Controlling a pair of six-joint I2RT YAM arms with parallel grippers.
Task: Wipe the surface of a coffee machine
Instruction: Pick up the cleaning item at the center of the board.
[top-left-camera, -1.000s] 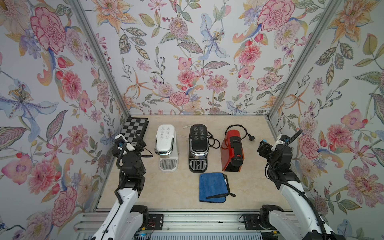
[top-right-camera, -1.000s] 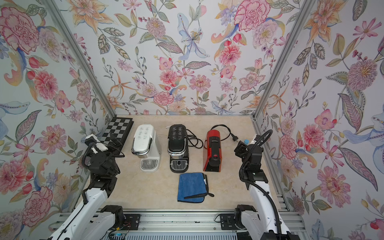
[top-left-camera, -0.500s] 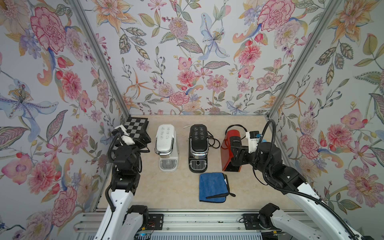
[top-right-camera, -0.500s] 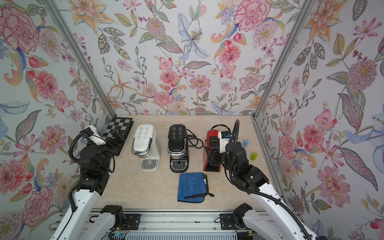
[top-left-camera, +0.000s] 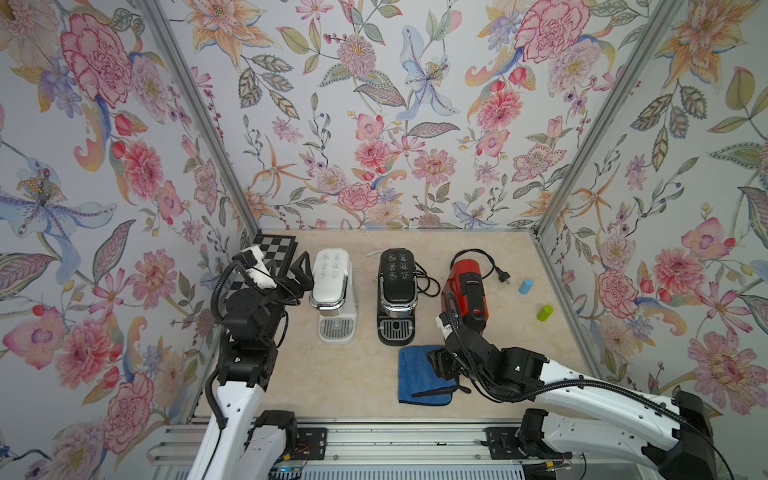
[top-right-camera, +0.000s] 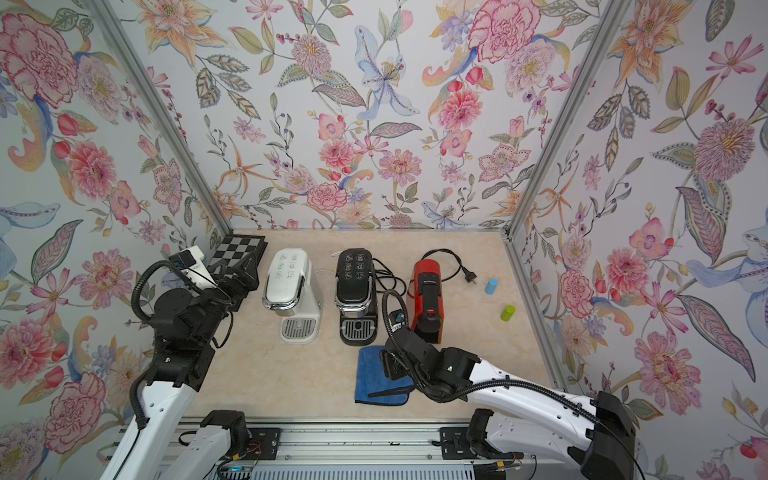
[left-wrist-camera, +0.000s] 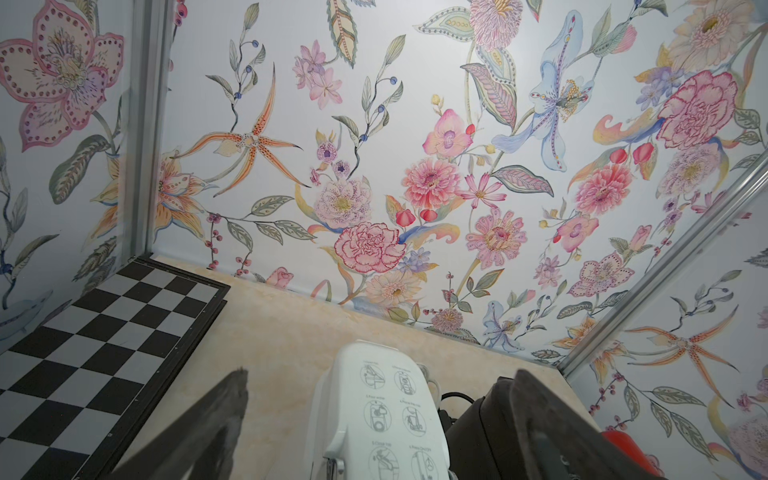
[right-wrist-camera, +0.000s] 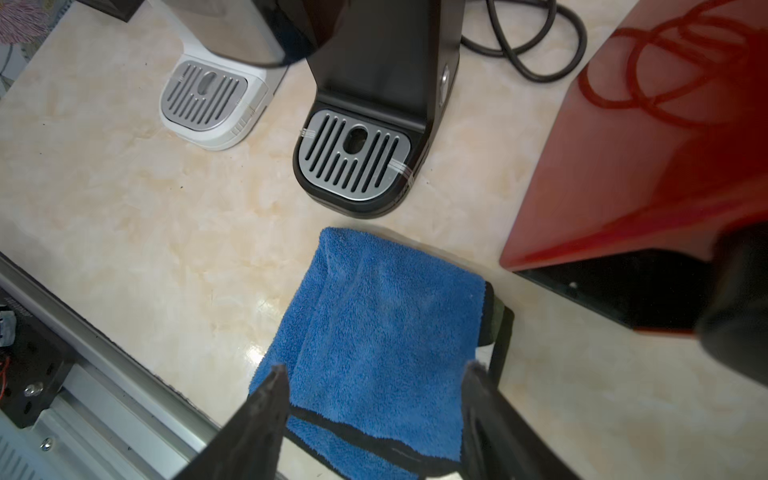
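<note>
- Coffee machines, three in all, stand side by side across the middle of the counter, drip trays facing the robot: a white coffee machine with a rounded glossy lid printed with small line pictograms, a black coffee machine of the same shape, and a boxier red coffee machine with shiny flat sides.
- Both the white and the black machine have a slotted grey metal drip grille (each with an oval hole in the middle).
- One blue cloth, thick terry with dark trim, lies folded flat on the counter just in front of the black and red machines.
- Right jaws hang low over the cloth's right part, tips parted about halfway with nothing between them, as the right wrist view shows; whether they touch the pile is unclear.
- Left jaws are spread wide and empty, raised beside the white machine's lid near a checkered board in the far left corner.
- Two small cylinders stand to the right of the red machine: a blue cylinder and a green cylinder.
- Black cords coil behind the black and red machines; a plug rests on the counter.
- Pale cream marble-look counter, smooth and slightly glossy, enclosed on three sides by floral wallpaper with metal corner posts; a metal rail runs along the front.
</note>
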